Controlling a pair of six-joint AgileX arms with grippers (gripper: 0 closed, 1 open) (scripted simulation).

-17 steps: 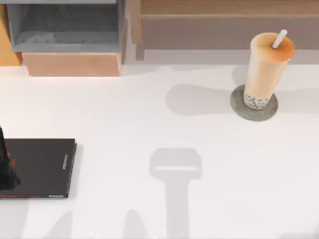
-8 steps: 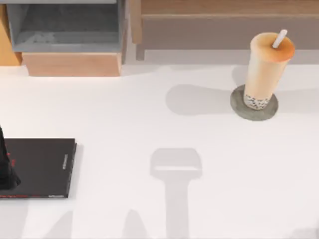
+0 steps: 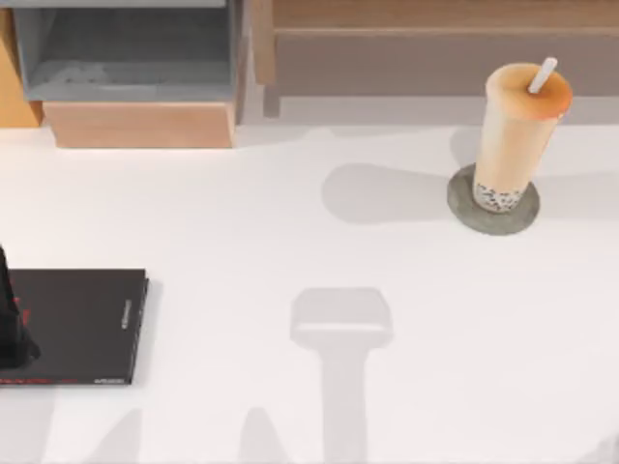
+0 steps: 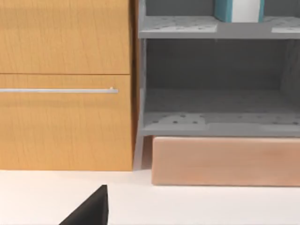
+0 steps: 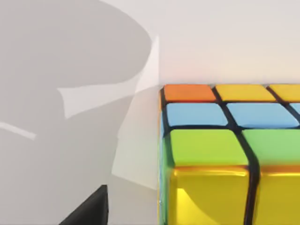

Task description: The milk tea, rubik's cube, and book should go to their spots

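The milk tea (image 3: 513, 135) stands upright on the round grey disc (image 3: 464, 208) at the back right of the table. The thin black slab (image 3: 82, 324) with red marks lies at the left edge. My left gripper (image 3: 12, 329) shows as a dark shape over the slab's left end. Its wrist view faces the grey shelf unit, where the teal and white box stands on an upper shelf. The rubik's cube (image 5: 225, 150) sits on the white table close in front of the right wrist camera. A dark part of my right gripper (image 5: 91, 211) is beside the cube, not touching it.
A grey open shelf unit (image 3: 126, 58) on a light wooden base (image 3: 140, 124) stands at the back left. An orange wooden cabinet with a bar handle (image 4: 61, 90) adjoins it. A long brown bench (image 3: 435, 48) runs along the back right.
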